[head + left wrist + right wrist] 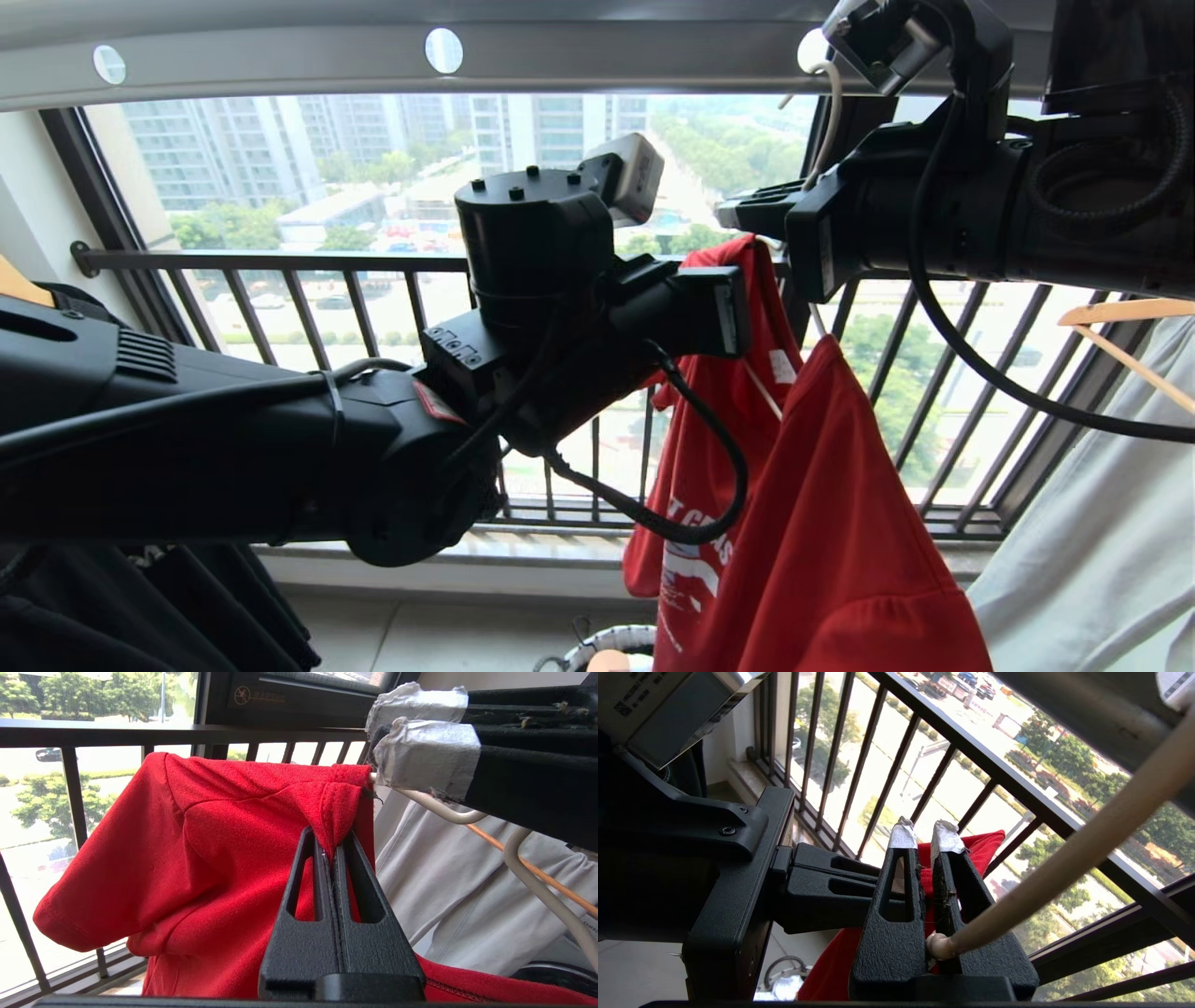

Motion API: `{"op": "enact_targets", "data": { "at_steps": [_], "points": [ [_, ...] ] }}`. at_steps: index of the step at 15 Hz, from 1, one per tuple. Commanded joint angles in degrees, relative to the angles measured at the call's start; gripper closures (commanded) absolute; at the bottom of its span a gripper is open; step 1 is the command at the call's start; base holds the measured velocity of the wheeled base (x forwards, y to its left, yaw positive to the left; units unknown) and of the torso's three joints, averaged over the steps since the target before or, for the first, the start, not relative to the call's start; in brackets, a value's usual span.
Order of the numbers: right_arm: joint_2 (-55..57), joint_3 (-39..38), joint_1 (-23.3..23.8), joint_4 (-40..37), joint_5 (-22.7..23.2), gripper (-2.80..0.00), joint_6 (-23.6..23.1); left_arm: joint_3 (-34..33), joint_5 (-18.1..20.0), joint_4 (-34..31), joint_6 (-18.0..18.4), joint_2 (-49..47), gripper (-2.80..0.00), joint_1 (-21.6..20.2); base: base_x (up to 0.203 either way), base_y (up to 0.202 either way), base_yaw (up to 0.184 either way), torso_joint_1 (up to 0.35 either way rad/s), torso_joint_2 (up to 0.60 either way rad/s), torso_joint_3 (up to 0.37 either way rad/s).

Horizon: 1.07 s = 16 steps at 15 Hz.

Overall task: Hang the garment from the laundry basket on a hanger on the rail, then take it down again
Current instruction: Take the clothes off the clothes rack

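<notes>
at six o'clock in the head view, the pale rim of the laundry basket, low on the floor beneath the hanging cloth. just above it, the garment, red, draped in two folds with part of the white chest print showing at five o'clock of centre. at nine o'clock, black clothing low in the corner. across the middle from nine o'clock inward, the left arm, ending in the left gripper, pinched together on a bunched ridge of the red collar edge; seen close in the left wrist view, with a sleeve hanging off toward the window. from three o'clock, the right arm, ending in the right gripper, taped tips nearly together and clamped on the hanger right where the red fabric meets the thin white wire. hanger hook rising to one o'clock, reaching the rail at a round hole. at three to four o'clock, a pale grey-blue garment on a light wooden hanger. farthest, the black barred window railing, then trees and tower blocks outside.
</notes>
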<state>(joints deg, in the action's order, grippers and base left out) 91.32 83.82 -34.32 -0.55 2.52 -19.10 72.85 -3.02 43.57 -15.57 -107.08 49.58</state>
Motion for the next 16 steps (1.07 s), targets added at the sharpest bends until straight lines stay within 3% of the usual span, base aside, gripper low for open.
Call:
{"op": "enact_targets", "data": {
  "at_steps": [1, 2, 9, 14, 15, 16],
  "points": [
    [0.0, 0.1, 0.0, 0.1, 0.0, 0.00, -0.1, -0.2, -0.1, 0.3, 0.0, 0.2, -2.65, 0.0, 0.000, 0.000, 0.000, 0.000, 0.00, 0.000],
    [0.0, 0.0, 0.0, 0.1, 0.0, 0.00, -0.1, -0.2, -0.1, 0.3, 0.0, 0.1, -2.80, 0.0, 0.000, 0.000, 0.000, 0.000, 0.00, 0.000],
    [-0.2, 0.1, 0.0, 0.1, 0.0, 0.00, -0.1, -0.7, -0.1, 0.5, 0.2, -0.2, -2.80, -1.6, 0.000, 0.000, 0.000, 0.000, 0.00, 0.000],
    [-0.2, 0.1, 0.3, 0.1, 0.0, 0.00, -0.1, -7.5, -0.2, 0.9, 0.3, 2.8, -2.80, -4.0, 0.000, 0.000, 0.000, 0.000, 0.00, 0.000],
    [-0.3, 0.1, 0.4, 0.1, 0.0, 0.00, -0.1, -8.8, -0.2, 0.9, 0.3, 3.8, 0.00, -4.0, 0.000, 0.000, 0.000, 0.000, 0.00, 0.000],
    [-0.3, 0.1, 0.4, 0.1, 0.0, 0.00, 0.0, -10.5, 0.0, 0.9, 0.0, 5.5, 0.00, -4.0, 0.000, 0.000, 0.000, 0.000, 0.00, 0.000]
  ]
}}
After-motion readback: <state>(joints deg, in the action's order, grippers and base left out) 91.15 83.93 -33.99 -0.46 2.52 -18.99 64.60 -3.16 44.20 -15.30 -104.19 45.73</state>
